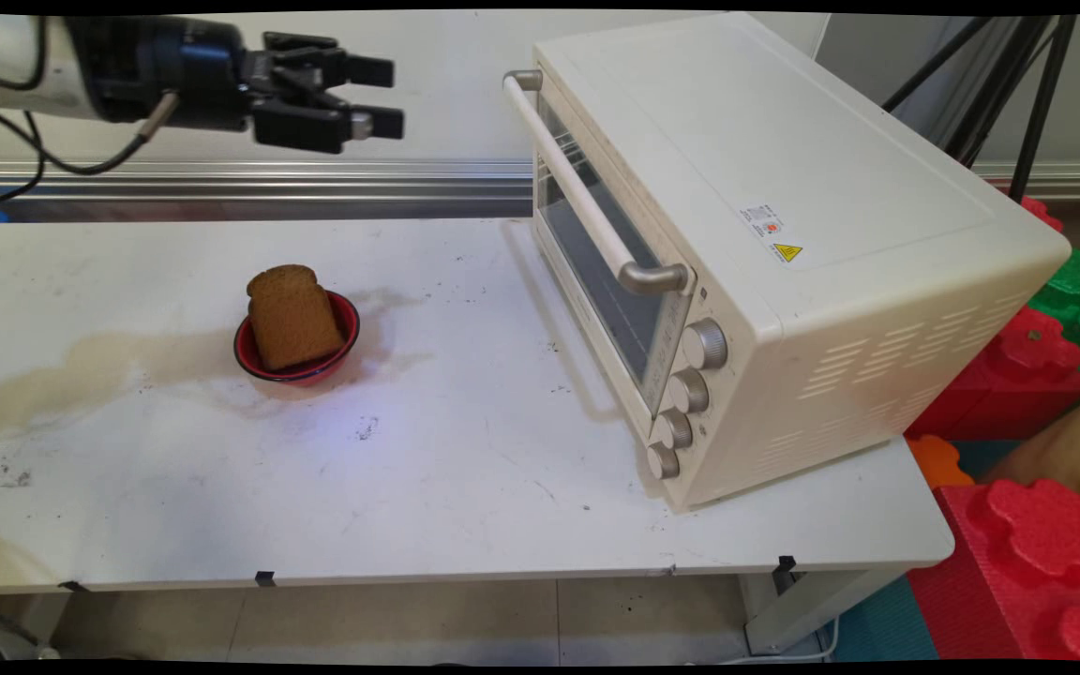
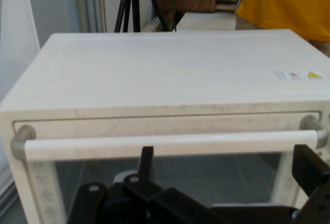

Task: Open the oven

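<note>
My black gripper [image 1: 388, 96] hangs high at the upper left, pointing right toward the cream toaster oven [image 1: 784, 234], and it is open with nothing between its fingers. The oven's door is shut, and its long handle [image 1: 587, 197] lies some way right of the fingertips. In the hand view the oven [image 2: 170, 74] fills the picture, its handle [image 2: 170, 147] running across just above the gripper [image 2: 221, 170]. A slice of brown bread [image 1: 292, 317] stands tilted in a small red bowl [image 1: 346, 328] on the white table [image 1: 409, 469], well below the gripper.
Four knobs [image 1: 687, 394] run down the oven's front right side. Red and green foam blocks [image 1: 1037, 525] are stacked beyond the table's right edge. A tripod [image 1: 1018, 84] stands behind the oven. A brownish shadow falls on the table's left part.
</note>
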### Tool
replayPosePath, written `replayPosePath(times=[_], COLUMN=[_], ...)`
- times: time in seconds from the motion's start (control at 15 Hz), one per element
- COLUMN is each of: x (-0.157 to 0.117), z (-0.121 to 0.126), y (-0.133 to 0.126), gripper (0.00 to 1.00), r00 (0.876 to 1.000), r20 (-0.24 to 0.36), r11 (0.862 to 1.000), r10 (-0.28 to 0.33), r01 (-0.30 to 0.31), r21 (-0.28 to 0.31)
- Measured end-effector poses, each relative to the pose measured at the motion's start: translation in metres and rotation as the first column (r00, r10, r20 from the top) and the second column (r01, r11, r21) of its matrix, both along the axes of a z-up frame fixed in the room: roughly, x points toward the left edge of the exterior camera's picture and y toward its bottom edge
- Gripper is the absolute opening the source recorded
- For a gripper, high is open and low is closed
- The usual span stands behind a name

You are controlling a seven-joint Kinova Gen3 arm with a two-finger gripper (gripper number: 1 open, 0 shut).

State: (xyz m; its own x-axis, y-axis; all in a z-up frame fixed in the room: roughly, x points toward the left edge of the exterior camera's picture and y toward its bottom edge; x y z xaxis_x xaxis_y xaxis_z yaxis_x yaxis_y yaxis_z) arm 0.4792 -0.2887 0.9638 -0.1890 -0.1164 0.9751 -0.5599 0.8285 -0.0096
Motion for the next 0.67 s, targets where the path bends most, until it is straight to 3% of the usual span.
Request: replayPosePath(times=[0.33, 0.67], x=[-0.034, -0.066], z=[0.000, -0.007], y=[-0.026, -0.053], gripper=[1.00, 1.00], r00=[1.000, 1.000], r20=[-0.016, 0.015], r11=[1.000, 1.000], r10=[0.008, 0.002], r01=[-0.008, -0.002], r21=[-0.003, -0.003])
